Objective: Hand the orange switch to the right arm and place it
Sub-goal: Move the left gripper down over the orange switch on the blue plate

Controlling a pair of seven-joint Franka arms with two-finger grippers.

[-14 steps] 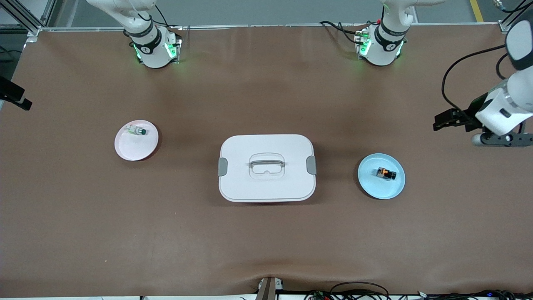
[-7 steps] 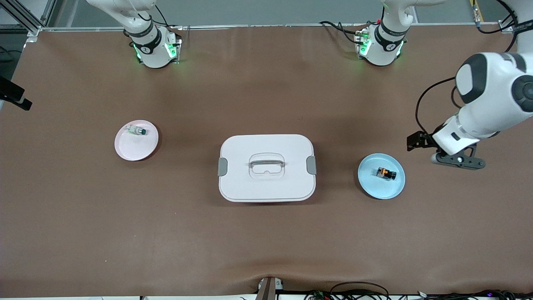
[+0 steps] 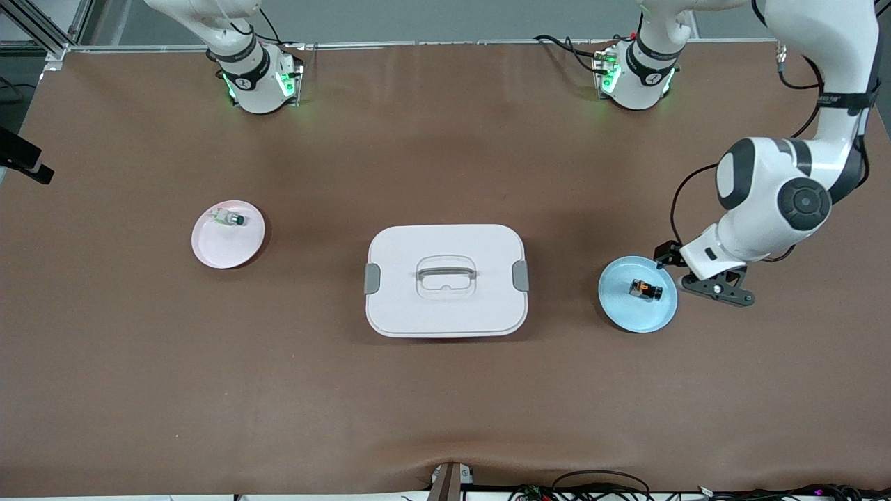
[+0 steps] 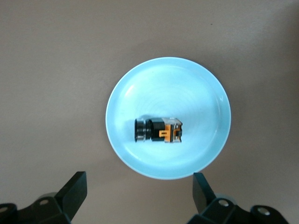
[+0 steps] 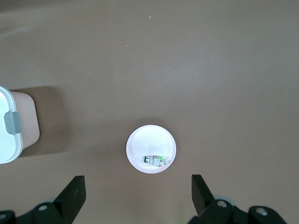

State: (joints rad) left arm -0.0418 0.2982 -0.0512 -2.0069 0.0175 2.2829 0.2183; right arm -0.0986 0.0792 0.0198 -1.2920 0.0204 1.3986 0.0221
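The orange switch (image 3: 646, 289), a tiny black block with an orange mark, lies on a light blue plate (image 3: 637, 316) toward the left arm's end of the table. My left gripper (image 3: 717, 291) hangs beside the plate's edge, just off it toward that end. In the left wrist view the switch (image 4: 159, 130) lies on its side in the middle of the plate (image 4: 196, 88), and my left gripper (image 4: 139, 196) is open and empty above the plate's rim. My right gripper (image 5: 138, 198) is open and empty, high over the table beside a pink plate (image 5: 149, 137).
A white lidded box (image 3: 445, 278) with a handle stands mid-table; its corner shows in the right wrist view (image 5: 11, 126). The pink plate (image 3: 223, 247) toward the right arm's end holds a small whitish-clear piece with a green tip (image 3: 228, 218).
My left arm has swung in from the table's end and come down beside the blue plate. The switch and both plates have not moved.
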